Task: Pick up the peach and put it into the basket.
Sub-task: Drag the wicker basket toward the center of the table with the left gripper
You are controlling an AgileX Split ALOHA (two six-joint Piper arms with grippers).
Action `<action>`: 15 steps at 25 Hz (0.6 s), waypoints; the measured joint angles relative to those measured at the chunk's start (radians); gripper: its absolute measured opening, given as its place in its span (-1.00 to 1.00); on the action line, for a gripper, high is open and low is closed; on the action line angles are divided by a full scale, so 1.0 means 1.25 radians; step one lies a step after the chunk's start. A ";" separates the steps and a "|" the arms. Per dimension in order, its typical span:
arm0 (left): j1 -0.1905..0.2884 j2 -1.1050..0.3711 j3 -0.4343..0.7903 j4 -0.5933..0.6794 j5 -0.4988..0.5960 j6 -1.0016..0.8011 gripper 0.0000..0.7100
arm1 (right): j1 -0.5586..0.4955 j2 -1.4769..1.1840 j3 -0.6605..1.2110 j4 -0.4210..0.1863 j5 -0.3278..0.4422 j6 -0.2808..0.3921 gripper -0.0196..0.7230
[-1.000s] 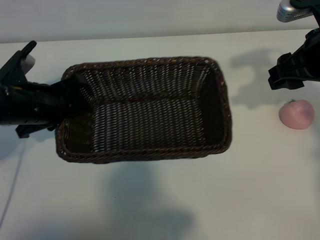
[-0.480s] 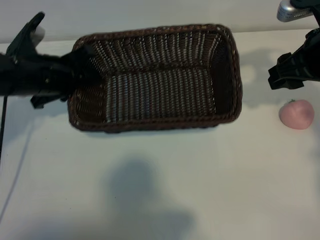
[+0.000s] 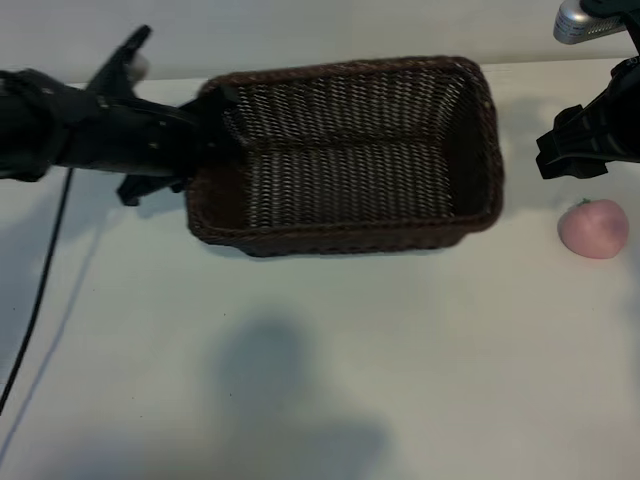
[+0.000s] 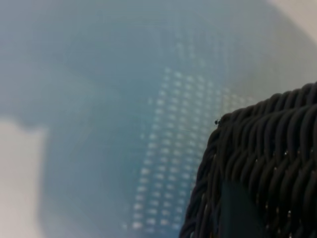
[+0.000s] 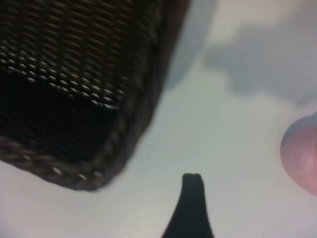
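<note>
The dark-brown woven basket (image 3: 340,238) sits at the back middle of the white table, and a shadow lies well in front of it. My left gripper (image 3: 203,135) is shut on the basket's left rim, and in the left wrist view one finger (image 4: 238,213) lies against the weave (image 4: 270,148). The pale-pink peach (image 3: 593,229) rests on the table at the far right, apart from the basket. My right gripper (image 3: 577,150) hangs open just behind the peach with nothing in it. The right wrist view shows one fingertip (image 5: 192,191), the basket's corner (image 5: 84,79) and the peach's edge (image 5: 303,156).
A black cable (image 3: 40,290) trails from the left arm across the table's left side. A silver part of the rig (image 3: 585,20) shows at the top right corner. White table (image 3: 420,380) stretches in front of the basket.
The left arm has carried the basket to the right and toward the back, closer to the peach. The right gripper and the peach have stayed put.
</note>
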 joint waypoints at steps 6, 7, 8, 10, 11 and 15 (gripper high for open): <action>-0.038 0.079 -0.037 -0.006 -0.006 -0.002 -0.06 | 0.000 0.000 0.000 0.000 0.001 0.000 0.66; -0.038 0.089 -0.040 -0.006 -0.010 -0.007 -0.06 | 0.000 0.000 0.000 0.000 0.001 0.000 0.66; -0.039 0.096 -0.042 -0.006 -0.018 -0.011 -0.06 | 0.000 0.000 0.000 0.000 0.001 0.000 0.66; -0.039 0.108 -0.042 -0.008 -0.033 -0.023 -0.06 | 0.000 0.000 0.000 0.000 0.001 0.000 0.66; -0.039 0.109 -0.042 -0.008 -0.037 -0.026 -0.06 | 0.000 0.000 0.000 0.000 0.001 0.000 0.66; -0.039 0.109 -0.042 -0.008 -0.046 -0.029 -0.06 | 0.000 0.000 0.000 0.000 0.001 0.000 0.66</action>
